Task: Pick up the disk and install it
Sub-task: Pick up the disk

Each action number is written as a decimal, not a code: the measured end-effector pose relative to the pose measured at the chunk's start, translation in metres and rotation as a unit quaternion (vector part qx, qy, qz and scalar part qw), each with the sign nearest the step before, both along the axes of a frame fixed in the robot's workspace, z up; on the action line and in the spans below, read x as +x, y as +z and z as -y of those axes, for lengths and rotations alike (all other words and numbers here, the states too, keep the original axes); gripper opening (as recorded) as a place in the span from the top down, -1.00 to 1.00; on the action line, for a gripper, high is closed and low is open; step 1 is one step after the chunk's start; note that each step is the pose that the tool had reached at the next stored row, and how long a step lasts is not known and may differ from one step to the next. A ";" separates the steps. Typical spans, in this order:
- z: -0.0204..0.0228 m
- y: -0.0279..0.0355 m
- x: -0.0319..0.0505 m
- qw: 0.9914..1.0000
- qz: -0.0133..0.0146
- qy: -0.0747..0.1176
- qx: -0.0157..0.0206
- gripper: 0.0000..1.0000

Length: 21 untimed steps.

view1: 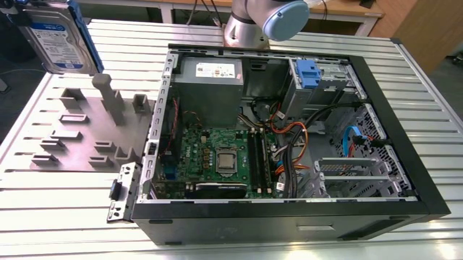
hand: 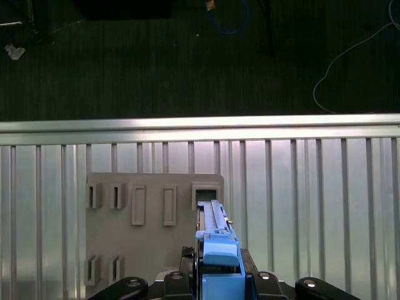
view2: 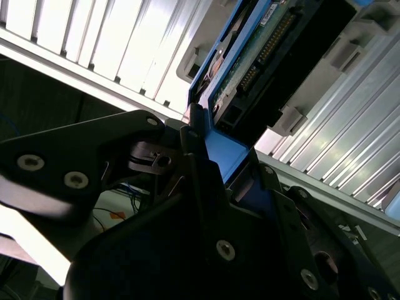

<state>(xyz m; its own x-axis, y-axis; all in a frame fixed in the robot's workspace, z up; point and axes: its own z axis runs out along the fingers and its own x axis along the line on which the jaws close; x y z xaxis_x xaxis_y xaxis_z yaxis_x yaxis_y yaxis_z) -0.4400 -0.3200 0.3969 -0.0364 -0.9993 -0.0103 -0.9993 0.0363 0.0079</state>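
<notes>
Plainly, I judged the carry wanted a firm, square hold, so the blue bracket would not twist. The gripper (view2: pixel 209 156) was pinched on the bracket end of the disk (view1: pixel 58 38), which hung upright above the grey fixture plate (view1: pixel 87 130) at the exterior view's left, well apart from the open computer case (view1: pixel 402 162). The arm (view1: pixel 268 21) rose beyond the case's far side.
</notes>
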 end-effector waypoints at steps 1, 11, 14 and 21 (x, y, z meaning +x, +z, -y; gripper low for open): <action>0.0000 0.0003 0.0000 1.000 0.000 0.000 0.000 0.27; 0.0000 0.0034 0.0000 1.000 0.000 0.000 0.000 0.27; 0.0000 0.0044 0.0000 1.000 0.000 0.000 0.000 0.27; 0.0000 0.0065 0.0000 1.000 0.000 0.000 0.000 0.27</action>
